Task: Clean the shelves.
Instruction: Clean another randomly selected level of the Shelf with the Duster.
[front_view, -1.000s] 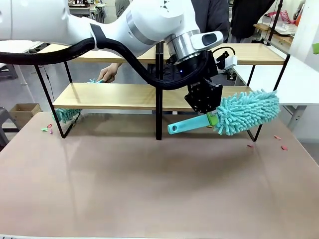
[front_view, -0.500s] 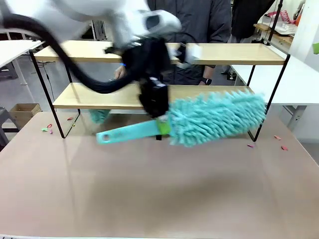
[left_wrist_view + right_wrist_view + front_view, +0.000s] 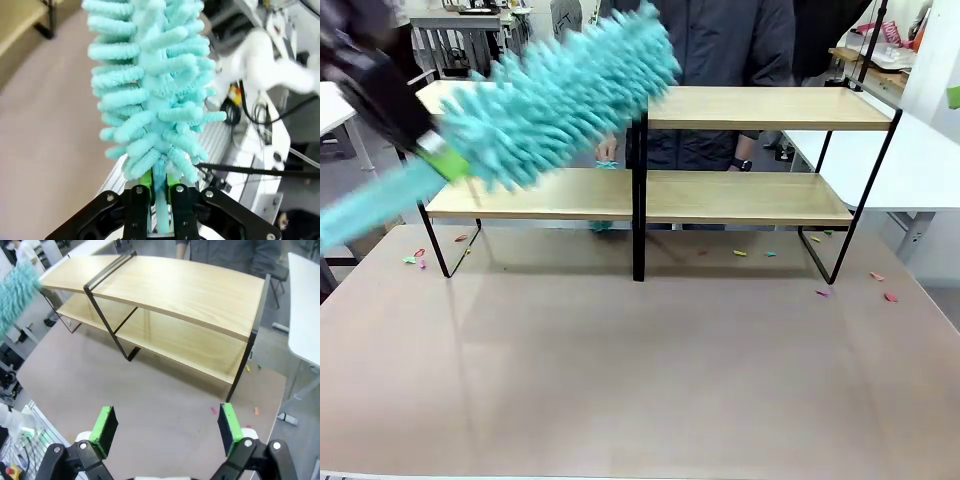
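The shelves (image 3: 740, 150) stand at the far side of the smooth brown bench (image 3: 640, 360): two light wooden boards in a thin black frame with a central divider. The left hand (image 3: 156, 200) is clamped on the stem of a fluffy teal duster (image 3: 150, 85), blurred and raised high at left. The right hand (image 3: 165, 427) hangs above the bench, green pads wide apart, holding nothing.

Shelves (image 3: 740, 200) on the desk (image 3: 640, 360) at its far side, duster (image 3: 550, 95) raised before their left half, person (image 3: 740, 40) behind the shelves, scraps (image 3: 880, 285) on the desk at right.
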{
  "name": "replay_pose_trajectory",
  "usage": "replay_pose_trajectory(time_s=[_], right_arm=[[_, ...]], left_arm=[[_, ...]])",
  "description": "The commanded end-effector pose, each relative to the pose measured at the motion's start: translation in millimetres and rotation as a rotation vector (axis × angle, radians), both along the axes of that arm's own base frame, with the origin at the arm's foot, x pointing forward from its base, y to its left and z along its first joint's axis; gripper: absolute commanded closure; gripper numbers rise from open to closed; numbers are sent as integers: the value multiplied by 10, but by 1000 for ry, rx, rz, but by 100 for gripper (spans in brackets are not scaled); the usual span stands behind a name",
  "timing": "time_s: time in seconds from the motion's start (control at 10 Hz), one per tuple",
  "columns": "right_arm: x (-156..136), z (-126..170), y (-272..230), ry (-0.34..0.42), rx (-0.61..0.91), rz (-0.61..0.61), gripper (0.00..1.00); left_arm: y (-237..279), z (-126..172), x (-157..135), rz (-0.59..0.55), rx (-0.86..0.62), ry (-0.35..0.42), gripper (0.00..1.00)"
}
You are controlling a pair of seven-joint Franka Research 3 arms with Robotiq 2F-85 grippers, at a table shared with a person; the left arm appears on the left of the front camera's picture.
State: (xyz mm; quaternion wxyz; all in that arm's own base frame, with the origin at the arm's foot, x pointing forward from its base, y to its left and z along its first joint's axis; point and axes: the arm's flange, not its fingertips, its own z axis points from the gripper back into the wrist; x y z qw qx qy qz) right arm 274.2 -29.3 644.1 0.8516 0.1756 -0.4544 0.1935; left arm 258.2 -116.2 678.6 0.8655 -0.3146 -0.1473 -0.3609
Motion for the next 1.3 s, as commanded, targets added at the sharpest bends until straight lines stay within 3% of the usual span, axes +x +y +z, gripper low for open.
replay_pose_trajectory(time_s=[0.0,0.2,0.4,0.6,0.7,1.2], right_arm=[[9,7,-7,-9,5,15,0],[9,7,-7,-9,5,15,0],[9,7,-7,-9,5,15,0],[9,7,-7,-9,5,15,0],[9,7,-7,-9,5,15,0],[9,7,-7,-9,5,15,0]], left_arm=[[409,269,6,203,-33,-35,87],[1052,418,55,361,-105,-5,87],[1766,235,54,531,-53,71,87],[2269,-15,-89,726,-141,191,87],[1982,178,50,558,-73,71,87],[1982,178,50,558,-73,71,87]])
